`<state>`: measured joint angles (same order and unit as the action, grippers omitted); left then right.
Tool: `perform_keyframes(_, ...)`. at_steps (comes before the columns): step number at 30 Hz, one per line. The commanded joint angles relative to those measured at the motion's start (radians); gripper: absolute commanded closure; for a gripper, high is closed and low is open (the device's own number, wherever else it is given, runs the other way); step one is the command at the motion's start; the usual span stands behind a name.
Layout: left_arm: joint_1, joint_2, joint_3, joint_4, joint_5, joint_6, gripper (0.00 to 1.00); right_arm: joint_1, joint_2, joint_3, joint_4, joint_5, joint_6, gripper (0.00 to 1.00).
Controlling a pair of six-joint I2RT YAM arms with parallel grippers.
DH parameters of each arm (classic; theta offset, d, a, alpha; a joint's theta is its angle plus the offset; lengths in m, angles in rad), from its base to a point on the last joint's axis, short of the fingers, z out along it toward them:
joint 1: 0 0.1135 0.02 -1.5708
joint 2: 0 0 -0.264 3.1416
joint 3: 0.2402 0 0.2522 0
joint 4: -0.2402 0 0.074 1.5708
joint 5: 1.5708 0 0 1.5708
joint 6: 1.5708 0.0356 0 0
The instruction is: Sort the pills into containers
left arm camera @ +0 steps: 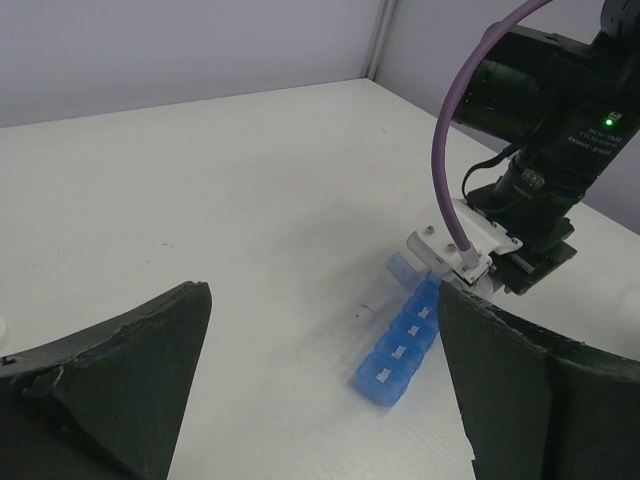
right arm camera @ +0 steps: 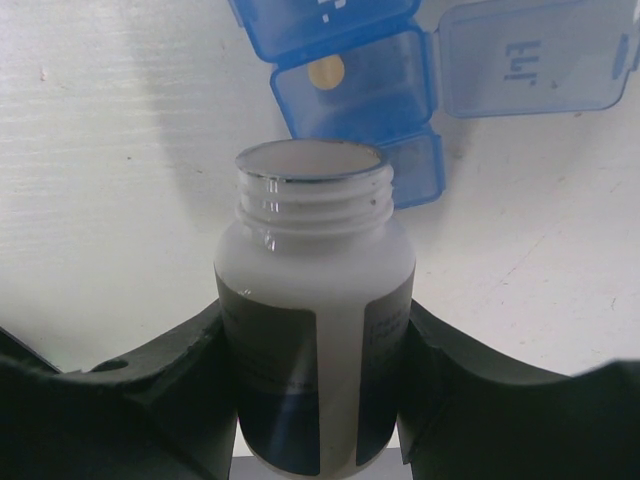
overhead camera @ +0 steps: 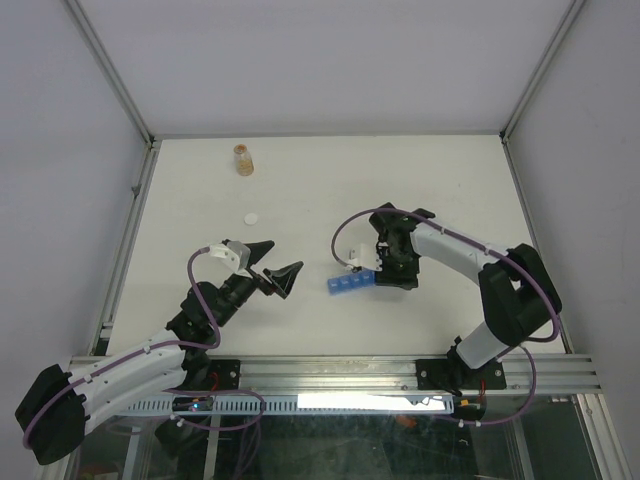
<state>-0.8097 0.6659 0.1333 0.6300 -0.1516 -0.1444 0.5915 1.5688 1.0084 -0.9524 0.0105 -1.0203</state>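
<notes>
containers (right arm camera: 375,100): translucent blue
pill (right arm camera: 326,71): yellow
open bottle (right arm camera: 315,300): white, dark blue label band
far bottle (overhead camera: 242,159): amber

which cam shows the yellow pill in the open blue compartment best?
Right wrist: small round yellow pill sits clearly inside the open translucent-blue plastic compartment. Top external: strip too small to show it. Left wrist: pill not visible.

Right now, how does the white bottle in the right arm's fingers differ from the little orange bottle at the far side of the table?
The white bottle is opaque with a dark label; the orange bottle is amber. The white bottle is held in the right fingers, uncapped, its mouth toward the blue containers; the orange bottle stands alone on the table, far from both arms. Both are small bottles.
</notes>
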Motion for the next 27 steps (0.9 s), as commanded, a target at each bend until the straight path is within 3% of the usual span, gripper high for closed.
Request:
perform_keyframes(1, 0.008, -0.015, -0.006, 0.059, 0.010, 0.006, 0.01, 0.008, 0.003, 0.053, -0.028, 0.037, 0.013, 1.00)
perform_keyframes(27, 0.007, -0.018, -0.009, 0.059, 0.009, 0.006, 0.01, 0.031, 0.042, 0.100, -0.065, 0.081, 0.019, 1.00)
